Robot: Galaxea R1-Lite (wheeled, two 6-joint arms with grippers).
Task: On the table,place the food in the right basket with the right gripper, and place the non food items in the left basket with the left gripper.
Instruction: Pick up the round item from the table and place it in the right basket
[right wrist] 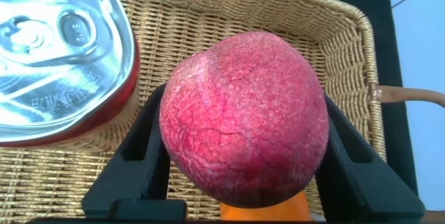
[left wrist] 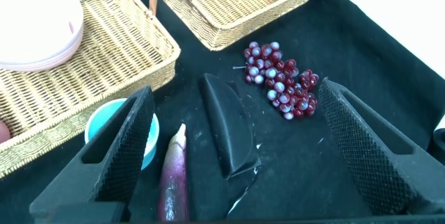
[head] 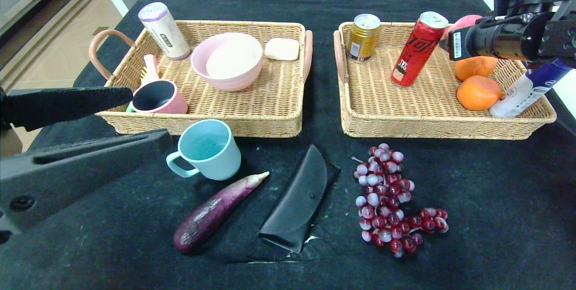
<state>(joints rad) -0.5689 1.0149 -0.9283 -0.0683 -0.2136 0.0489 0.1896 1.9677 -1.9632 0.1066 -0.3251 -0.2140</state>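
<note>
My right gripper [head: 455, 33] [right wrist: 243, 156] is shut on a round red fruit [head: 464, 23] [right wrist: 243, 113], held over the far right part of the right basket [head: 441, 130]. My left gripper [head: 150, 117] [left wrist: 235, 95] hangs open and empty above the table's left front. In the left wrist view the black case [left wrist: 229, 130] lies between its fingers, lower down. A blue cup [head: 204, 150], a purple eggplant [head: 216, 211], the black case [head: 297, 200] and red grapes [head: 391, 200] lie on the black cloth in front of the baskets.
The left basket [head: 198, 123] holds a pink bowl [head: 227, 60], a pink cup [head: 157, 97], a soap bar [head: 282, 49] and a white cylinder [head: 164, 30]. The right basket holds a gold can [head: 362, 37], a red can [head: 418, 49], two oranges [head: 478, 92] and a white bottle [head: 524, 88].
</note>
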